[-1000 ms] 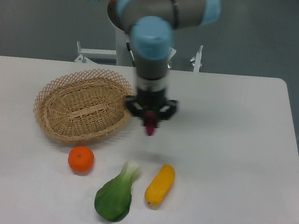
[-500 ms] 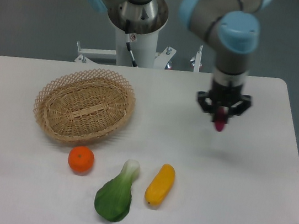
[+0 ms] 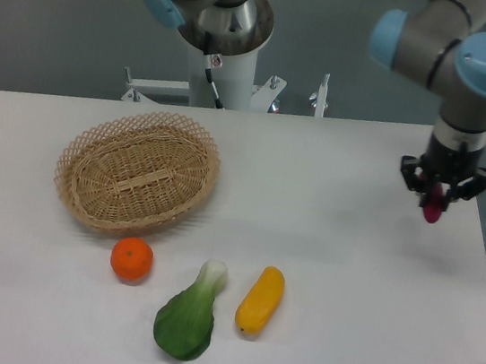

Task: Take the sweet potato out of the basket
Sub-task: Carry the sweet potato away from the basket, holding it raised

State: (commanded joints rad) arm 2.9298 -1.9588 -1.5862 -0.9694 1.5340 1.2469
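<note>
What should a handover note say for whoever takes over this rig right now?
End effector: shut on the sweet potato, which hangs from it point down, clear of the table, near the right edge.
Basket: on the left of the table, nothing in it.
Other items: orange, bok choy and yellow vegetable lie on the table in front of the basket, none touched.
Done: the sweet potato is out of the basket and lifted.
Left: the pick looks complete; only keeping the grip, or setting it down if a place is wanted.
</note>
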